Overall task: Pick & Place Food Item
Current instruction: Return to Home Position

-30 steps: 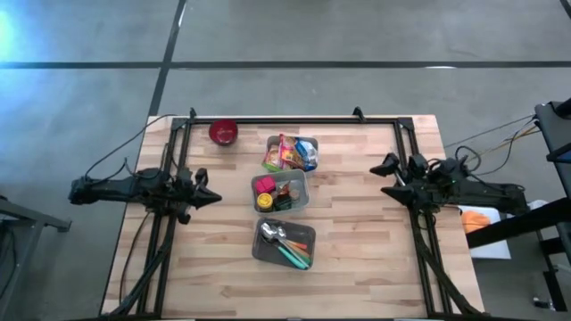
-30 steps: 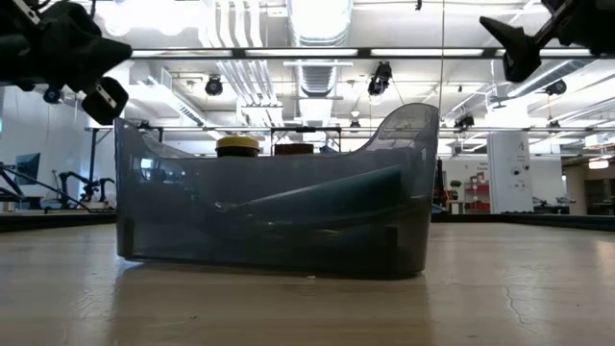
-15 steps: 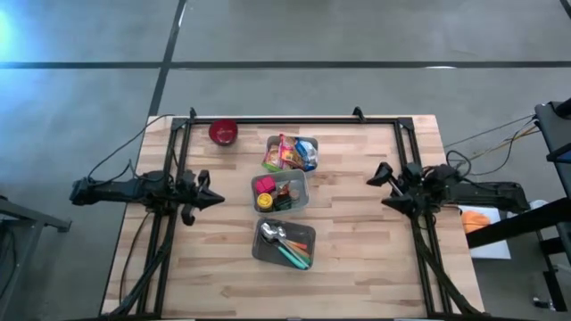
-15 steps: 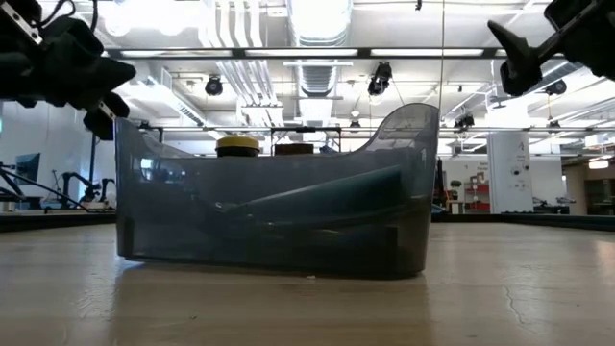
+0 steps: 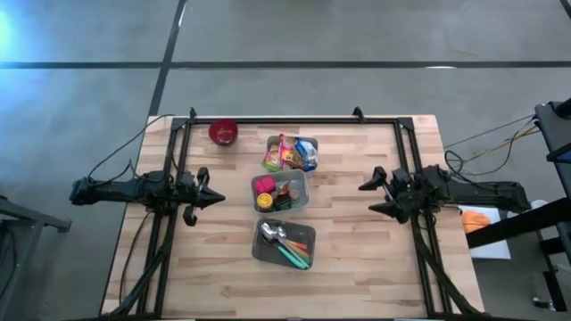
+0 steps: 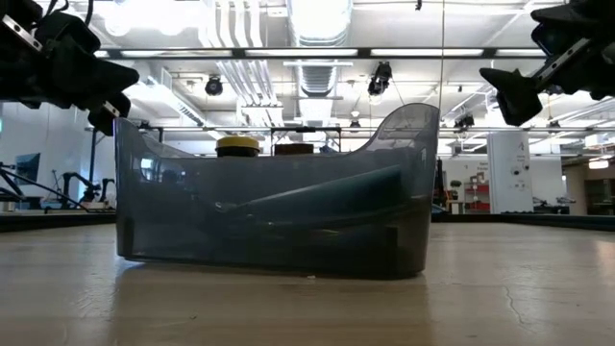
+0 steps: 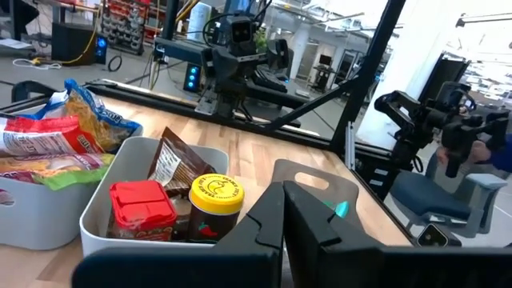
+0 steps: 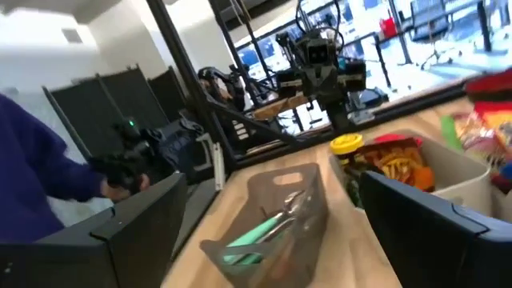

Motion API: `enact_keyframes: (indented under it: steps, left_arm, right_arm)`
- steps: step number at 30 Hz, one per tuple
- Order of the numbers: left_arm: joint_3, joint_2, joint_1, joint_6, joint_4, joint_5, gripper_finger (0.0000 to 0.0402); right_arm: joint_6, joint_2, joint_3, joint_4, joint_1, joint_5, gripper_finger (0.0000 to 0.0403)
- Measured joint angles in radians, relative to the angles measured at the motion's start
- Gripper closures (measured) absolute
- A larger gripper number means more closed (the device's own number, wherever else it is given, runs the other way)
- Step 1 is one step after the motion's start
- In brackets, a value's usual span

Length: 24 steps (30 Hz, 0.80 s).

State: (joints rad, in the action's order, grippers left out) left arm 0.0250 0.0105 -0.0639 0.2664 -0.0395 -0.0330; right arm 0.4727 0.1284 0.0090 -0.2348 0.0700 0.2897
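At the right side, the right gripper (image 5: 367, 198) (image 8: 280, 232) has its fingers spread wide with nothing between them. It hangs above the right half of the table (image 5: 357, 259), pointing inward at the row of bins.

At the left side, the left gripper (image 5: 217, 198) (image 7: 284, 212) has its fingers pressed together to a single point and grasps nothing. It hangs above the left half of the table, aimed at the middle bin.

The red seasoning can (image 5: 264, 185) (image 7: 142, 210) is small and squat, with a red body and a red lid. It stands upright in the gray bin (image 5: 305, 194) (image 7: 94, 216), the middle one of three in a row down the table's centre.
- It sits in the left part of that bin, just beside a jar with a yellow lid (image 5: 265, 202) (image 7: 216, 194).
- A brown packet (image 7: 170, 162) leans behind the two.

The can lies between the two grippers and is held by neither. The left gripper is near, its tip about half a bin's width short of the bin's left wall. The right gripper is well apart, across bare wood.

Further out:
- Snack packets (image 5: 290, 153) fill the bin on the far side.
- The dark bin (image 5: 258, 245) (image 6: 274, 207) on the near side holds silver spoons (image 5: 272, 234) and a green-handled utensil (image 5: 294, 257).
- A red bowl (image 5: 223, 132) sits near the far-left corner.
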Motion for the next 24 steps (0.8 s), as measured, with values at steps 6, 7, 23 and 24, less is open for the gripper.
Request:
enact_keyframes:
  steps: [6,7,23,24]
  left_arm:
    - [0.000,0.000,0.000,-0.002,-0.001,0.000,0.0391]
    - [0.000,0.000,0.000,-0.002,-0.001,0.000,0.0391]
    - [0.000,0.000,0.000,-0.005,-0.002,0.000,0.0391]
    - [0.000,0.000,0.000,-0.005,-0.002,0.000,0.0391]
  right_arm:
    - [-0.135,0.000,0.000,0.000,0.000,-0.001,0.0039]
    - [-0.141,0.000,0.000,0.000,0.000,-0.001,0.0039]
    - [-0.133,0.000,0.000,0.000,0.000,-0.001,0.0039]
    - [-0.133,0.000,0.000,0.000,0.000,-0.001,0.0039]
